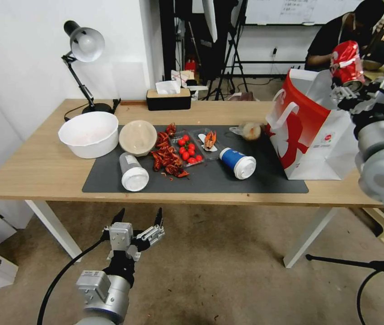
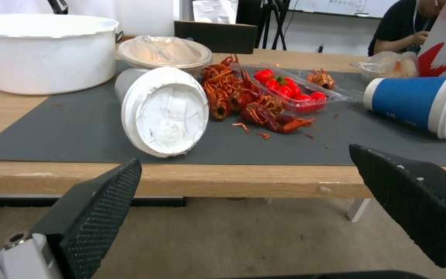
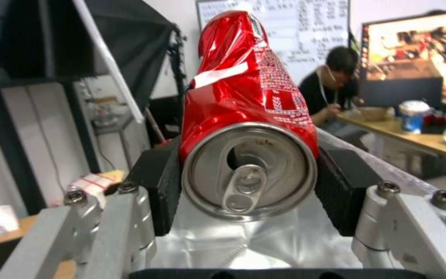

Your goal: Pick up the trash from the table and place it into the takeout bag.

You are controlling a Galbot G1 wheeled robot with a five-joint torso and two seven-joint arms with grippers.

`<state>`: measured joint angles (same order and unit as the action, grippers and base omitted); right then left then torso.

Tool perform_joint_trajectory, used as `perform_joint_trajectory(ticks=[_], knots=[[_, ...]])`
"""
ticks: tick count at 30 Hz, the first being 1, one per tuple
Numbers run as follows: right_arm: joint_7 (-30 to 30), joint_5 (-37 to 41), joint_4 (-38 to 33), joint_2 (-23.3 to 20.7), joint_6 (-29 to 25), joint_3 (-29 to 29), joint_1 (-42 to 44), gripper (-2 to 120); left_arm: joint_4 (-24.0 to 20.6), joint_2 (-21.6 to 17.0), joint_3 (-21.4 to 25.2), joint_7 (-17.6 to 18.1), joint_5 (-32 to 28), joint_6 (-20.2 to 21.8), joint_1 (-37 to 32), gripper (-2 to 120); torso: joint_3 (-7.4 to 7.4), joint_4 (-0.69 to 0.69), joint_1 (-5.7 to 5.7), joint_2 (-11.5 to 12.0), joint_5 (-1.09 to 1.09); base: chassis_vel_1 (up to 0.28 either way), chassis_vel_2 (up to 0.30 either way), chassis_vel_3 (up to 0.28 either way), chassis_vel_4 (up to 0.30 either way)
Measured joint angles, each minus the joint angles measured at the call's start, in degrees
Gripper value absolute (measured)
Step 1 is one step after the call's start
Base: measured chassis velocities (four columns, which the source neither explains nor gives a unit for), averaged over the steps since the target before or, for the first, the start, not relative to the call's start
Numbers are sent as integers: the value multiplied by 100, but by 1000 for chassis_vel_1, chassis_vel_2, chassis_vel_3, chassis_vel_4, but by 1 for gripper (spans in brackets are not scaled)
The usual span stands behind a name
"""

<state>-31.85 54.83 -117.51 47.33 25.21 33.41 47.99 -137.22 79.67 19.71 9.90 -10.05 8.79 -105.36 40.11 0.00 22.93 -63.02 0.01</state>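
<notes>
Above the takeout bag (image 1: 311, 131), right hand (image 1: 346, 85) grips the crushed can (image 1: 346, 62).

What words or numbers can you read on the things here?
None can be read for sure.
Crushed red soda can in the right tool: small white print, too blurred.
Takeout bag: small round logo, too small.
Grey lidded cup: label, unreadable.
Whiteboard behind: writing, too faint.
</notes>
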Motion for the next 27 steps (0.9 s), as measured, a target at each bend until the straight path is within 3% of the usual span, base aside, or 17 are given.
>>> perform_joint_trajectory(ticks=[4, 6, 8, 10, 11, 15, 27], knots=[[-80, 36, 31, -3, 84, -12, -52, 56, 5, 1, 0, 0, 0, 0, 1, 100, 0, 0, 0, 0, 0, 0, 0, 0, 0], [-124, 71, 45, -4, 146, -15, -83, 67, 8, 2, -2, 0, 1, 1, 1, 100, 0, 1, 0, 0, -1, 0, 0, 0, 0], [-124, 71, 45, -4, 146, -15, -83, 67, 8, 2, -2, 0, 1, 1, 1, 100, 0, 1, 0, 0, -1, 0, 0, 0, 0], [-136, 86, 49, -4, 169, -15, -93, 77, 9, 2, -2, 0, 2, 1, 1, 100, 0, 1, 0, 0, -1, 0, 0, 0, 0], [-155, 92, 54, 1, 191, -15, -100, 88, 9, 2, -3, 0, 4, 1, 1, 100, 0, 0, 0, 0, -1, 0, 0, 0, 0], [-166, 38, 75, 11, 211, -12, -66, 99, 5, -2, -4, -1, 6, 2, 0, 100, -1, 0, -1, 0, -1, 0, 0, 0, 0], [85, -36, -106, 0, 121, 25, 148, 100, -39, -9, 5, -6, 10, 2, -14, 100, -1, 0, -1, 0, -1, 0, 0, 0, 0]])
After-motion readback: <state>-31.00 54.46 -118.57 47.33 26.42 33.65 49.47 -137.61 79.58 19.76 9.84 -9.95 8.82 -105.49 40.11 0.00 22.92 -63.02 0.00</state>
